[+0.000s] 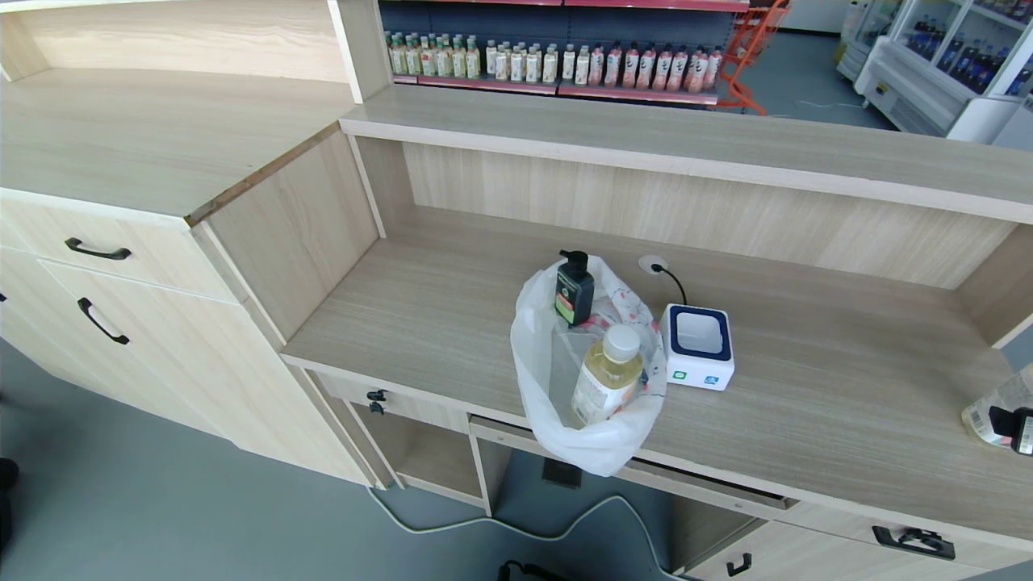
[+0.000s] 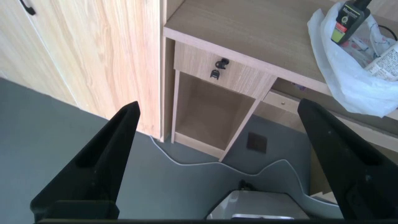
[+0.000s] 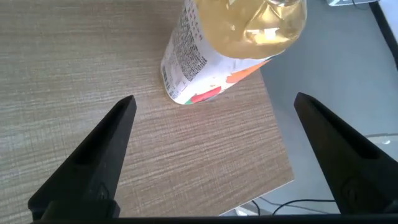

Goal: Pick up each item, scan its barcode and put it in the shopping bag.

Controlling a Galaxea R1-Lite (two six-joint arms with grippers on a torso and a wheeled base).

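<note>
Right tool (image 3: 214, 99) hangs released, its two fingers spread wide and holding nothing, just beside the loose bottle (image 3: 230, 50), which stands upright on the bench (image 3: 93, 68). In the head view that bottle sits far out at 4 o'clock from the scanner (image 1: 699, 345), well apart from it and close to the bench's end. Left tool (image 2: 217, 109) is likewise spread and empty, high over the floor (image 2: 37, 137) before the bench front. The shopping bag (image 1: 537, 379) stands just beside the scanner at its 9 o'clock, already holding a black pump bottle (image 1: 574, 294) and a yellow bottle (image 1: 607, 378).

The main hazard, as I judge it, is that the loose bottle is round, standing upright and near the edge. If one finger touches before the other, it may tip over and drop to the floor. Its wall looks smooth, so a shallow pinch could slip during the lift. The printed label faces sideways now. A careless turn at the scanner could hide the barcode from the window, and the scan would fail. The bag is thin and slumped, and its lower part hangs over the bench's front edge at 6 o'clock. A third bottle dropped in rather than lowered could knock the pump bottle over or drag the bag off.
</note>
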